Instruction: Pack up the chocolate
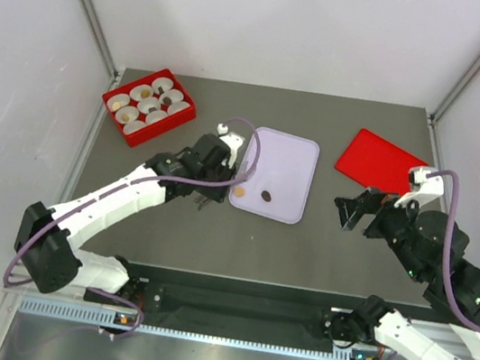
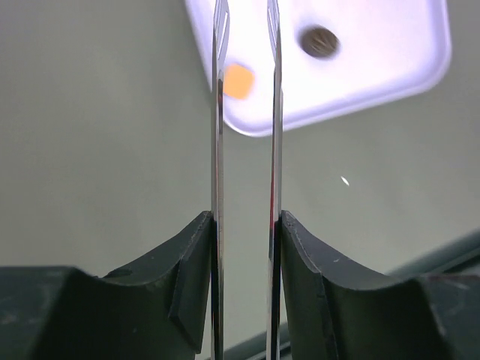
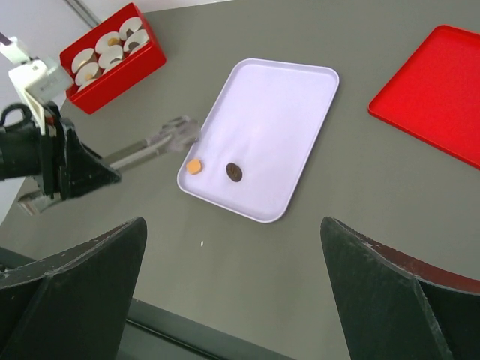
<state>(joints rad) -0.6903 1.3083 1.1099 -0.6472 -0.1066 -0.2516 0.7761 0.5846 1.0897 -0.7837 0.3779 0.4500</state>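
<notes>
Orange caramel piece (image 2: 238,81) is lying near the lavender tray's (image 2: 390,67) rim, beside a dark chocolate (image 2: 318,41). The left gripper's (image 2: 245,11) thin blades are hovering above it, narrowly parted and empty. Closing off-centre is risking flicking it off the tray. The right gripper (image 3: 232,285) is gaping wide, empty.

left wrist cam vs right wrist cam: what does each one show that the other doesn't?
Left wrist only: the close look down the left hand, its thin fingers apart with nothing between them.
Right wrist only: the red box of paper cups, the flat red lid, the whole lavender tray, and the right hand wide open.
Both: the orange chocolate and brown chocolate on that tray's near corner.
</notes>
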